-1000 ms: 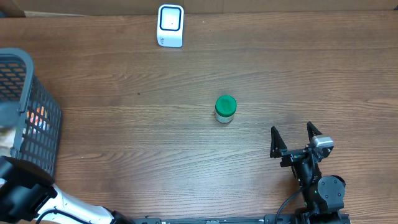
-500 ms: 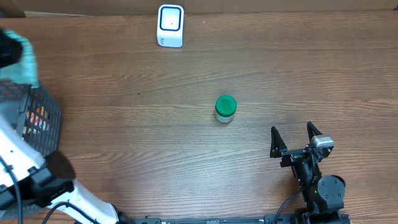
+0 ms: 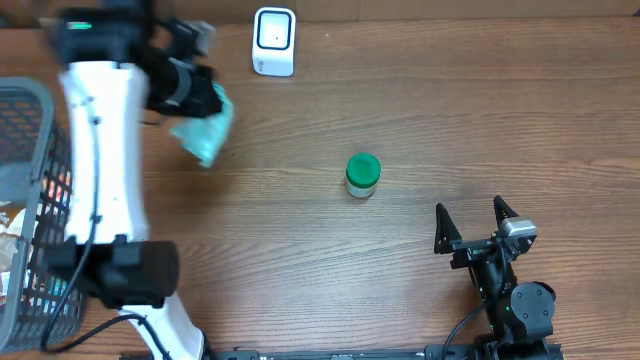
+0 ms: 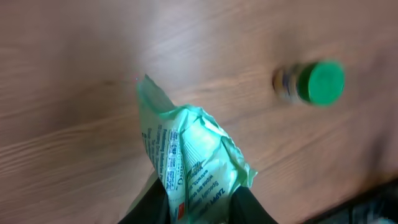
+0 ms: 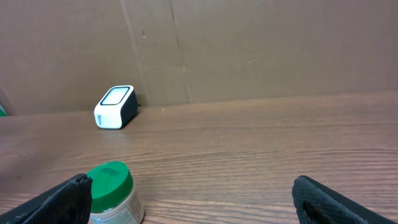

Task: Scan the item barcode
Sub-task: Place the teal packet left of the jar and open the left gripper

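**Item location.** The packet (image 4: 189,155), a crumpled pale green film pouch with printed text, is held clear of the bench (image 3: 450,110). It is seen between the basket (image 3: 30,120) and the scanner (image 3: 274,40), nearer the scanner.

**Pincer state.** The left pincer (image 4: 200,208) is closed narrowly on one end of the packet, and the rest of the pouch projects free beyond the fingers. The right pincer (image 3: 469,210) is spread wide and holds nothing. It is parked at the near right of the bench, well apart from the green-lidded jar (image 3: 362,174).

**Handling properties (judged).**
- The packet is expected to be light and soft, so little closing force should be required.
- The film is likely to be smooth. Slippage is possible if the grip is relaxed.
- The free end can be expected to flop or twist, and printed faces may be creased or turned away.

**Grip point (advised).** An edge or seam is to be pinched, as is done here, so that the flat printed faces are left uncovered. No barcode can be made out on the visible face, and its position cannot be told.
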Available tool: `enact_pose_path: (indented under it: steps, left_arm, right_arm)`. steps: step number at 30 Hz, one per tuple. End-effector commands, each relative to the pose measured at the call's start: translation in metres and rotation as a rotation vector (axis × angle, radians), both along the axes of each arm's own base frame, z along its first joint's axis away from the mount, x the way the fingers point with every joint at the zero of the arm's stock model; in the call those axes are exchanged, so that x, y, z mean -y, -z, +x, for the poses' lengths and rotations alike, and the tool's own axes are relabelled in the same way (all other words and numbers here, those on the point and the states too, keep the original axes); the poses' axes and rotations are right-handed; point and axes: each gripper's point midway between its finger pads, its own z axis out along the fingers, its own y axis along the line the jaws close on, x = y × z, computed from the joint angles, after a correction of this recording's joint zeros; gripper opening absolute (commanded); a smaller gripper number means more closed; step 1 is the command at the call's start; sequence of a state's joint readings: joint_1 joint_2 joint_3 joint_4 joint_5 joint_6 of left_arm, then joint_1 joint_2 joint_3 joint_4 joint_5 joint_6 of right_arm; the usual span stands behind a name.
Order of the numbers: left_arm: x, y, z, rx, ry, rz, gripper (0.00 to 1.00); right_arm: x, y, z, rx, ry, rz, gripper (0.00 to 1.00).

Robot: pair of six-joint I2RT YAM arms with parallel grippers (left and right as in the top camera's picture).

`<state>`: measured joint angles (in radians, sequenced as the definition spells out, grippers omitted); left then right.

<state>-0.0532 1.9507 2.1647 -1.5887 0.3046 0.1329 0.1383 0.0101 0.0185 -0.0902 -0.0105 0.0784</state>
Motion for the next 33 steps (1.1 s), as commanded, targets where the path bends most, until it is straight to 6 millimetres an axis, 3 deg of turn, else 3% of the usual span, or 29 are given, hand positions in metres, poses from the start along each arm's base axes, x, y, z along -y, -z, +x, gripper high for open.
enact_pose_path:
  steps: [1, 6, 8, 9, 10, 14, 18, 21, 25, 28, 33]
  left_arm:
    - [0.039, 0.052, -0.017, -0.095, 0.119, 0.022, 0.05]
    - [0.065, 0.105, -0.017, -0.109, 0.125, 0.025, 0.09]
    - [0.072, 0.123, -0.014, -0.118, 0.054, 0.012, 0.26]
    - [0.074, 0.128, -0.014, -0.122, 0.026, 0.007, 0.75]
    - [0.076, 0.131, -0.013, -0.127, 0.000, 0.002, 1.00]
    - [0.079, 0.134, -0.012, -0.141, -0.075, -0.011, 1.00]
    - [0.087, 0.125, -0.007, -0.141, -0.096, -0.071, 1.00]
    - [0.092, 0.100, 0.003, -0.120, -0.097, -0.154, 1.00]
    - [0.079, 0.044, 0.023, -0.039, -0.126, -0.214, 1.00]
    - [0.053, -0.016, 0.032, 0.067, -0.160, -0.230, 1.00]
    - [0.007, -0.087, 0.028, 0.225, -0.194, -0.208, 1.00]
  right_arm:
    - [0.001, 0.002, 0.000, 0.003, 0.006, 0.001, 1.00]
    - [0.001, 0.002, 0.000, 0.003, 0.006, 0.001, 1.00]
    - [0.001, 0.002, 0.000, 0.003, 0.006, 0.001, 1.00]
    - [0.001, 0.002, 0.000, 0.003, 0.006, 0.001, 1.00]
    - [0.001, 0.002, 0.000, 0.003, 0.006, 0.001, 1.00]
    - [0.001, 0.002, 0.000, 0.003, 0.006, 0.001, 1.00]
    - [0.001, 0.002, 0.000, 0.003, 0.006, 0.001, 1.00]
    - [0.001, 0.002, 0.000, 0.003, 0.006, 0.001, 1.00]
    - [0.001, 0.002, 0.000, 0.003, 0.006, 0.001, 1.00]
    - [0.001, 0.002, 0.000, 0.003, 0.006, 0.001, 1.00]
    - [0.001, 0.002, 0.000, 0.003, 0.006, 0.001, 1.00]
